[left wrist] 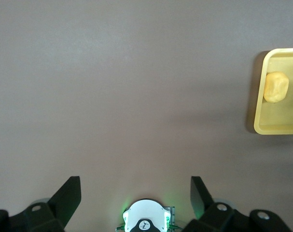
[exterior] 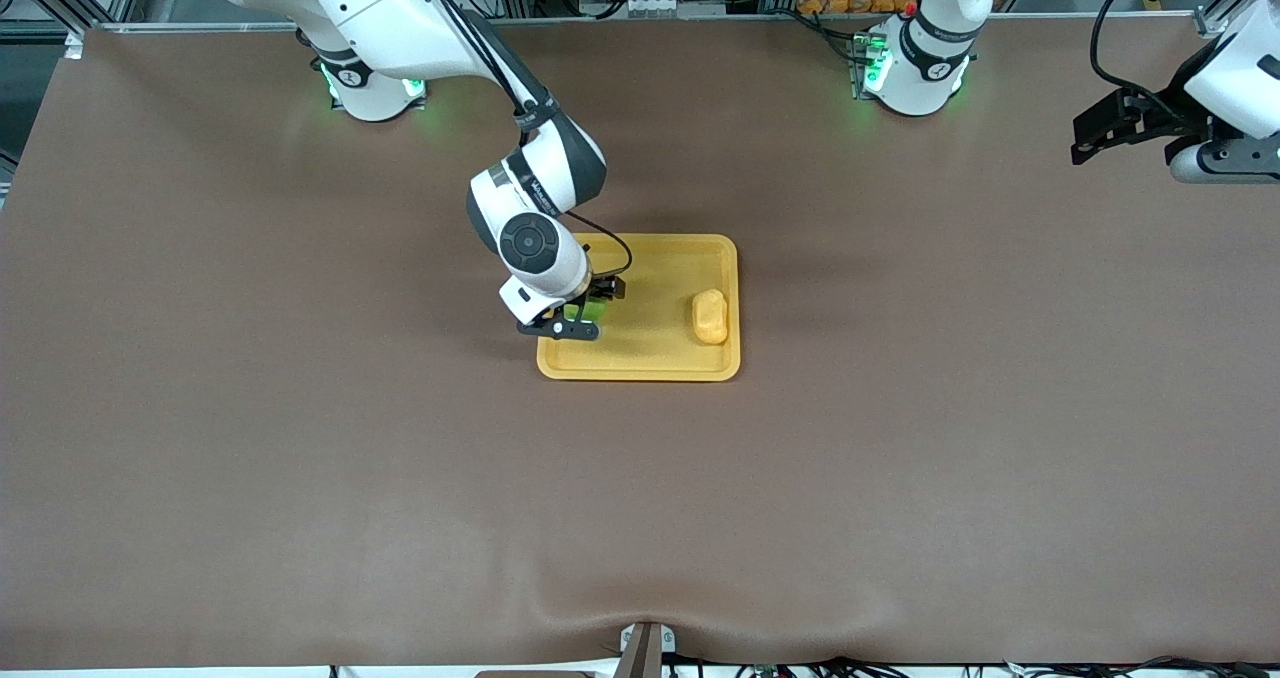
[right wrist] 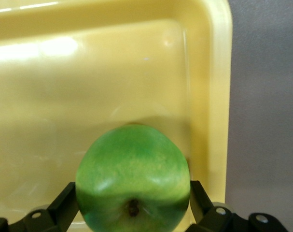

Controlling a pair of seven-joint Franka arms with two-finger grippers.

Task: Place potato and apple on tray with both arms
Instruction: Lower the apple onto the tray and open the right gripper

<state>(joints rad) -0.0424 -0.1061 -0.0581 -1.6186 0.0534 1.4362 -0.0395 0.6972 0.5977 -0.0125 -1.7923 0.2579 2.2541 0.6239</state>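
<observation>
— Where's the fruit?
— The round glossy green apple (right wrist: 132, 178) sits in the shallow yellow tray (exterior: 660, 363) between the right gripper's (exterior: 583, 315) spread jaws; the lumpy potato (exterior: 710, 316) lies toward the left arm's end.
— The left gripper (left wrist: 135, 195)?
— Jaws wide, empty, waiting over the brown bench (exterior: 300, 408).

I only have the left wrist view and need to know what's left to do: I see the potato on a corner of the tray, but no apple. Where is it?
Observer: The apple is inside the tray, at the end toward the right arm.
Operator: Where's the right gripper?
Observer: The right gripper is low over the tray, right around the apple.
Operator: Are the apple and potato touching?
Observer: No. The potato lies at the tray's other end, with bare tray floor between them.
Operator: And my left arm?
Observer: It waits; the left gripper hangs open over the table's left-arm end, away from the tray.
</observation>
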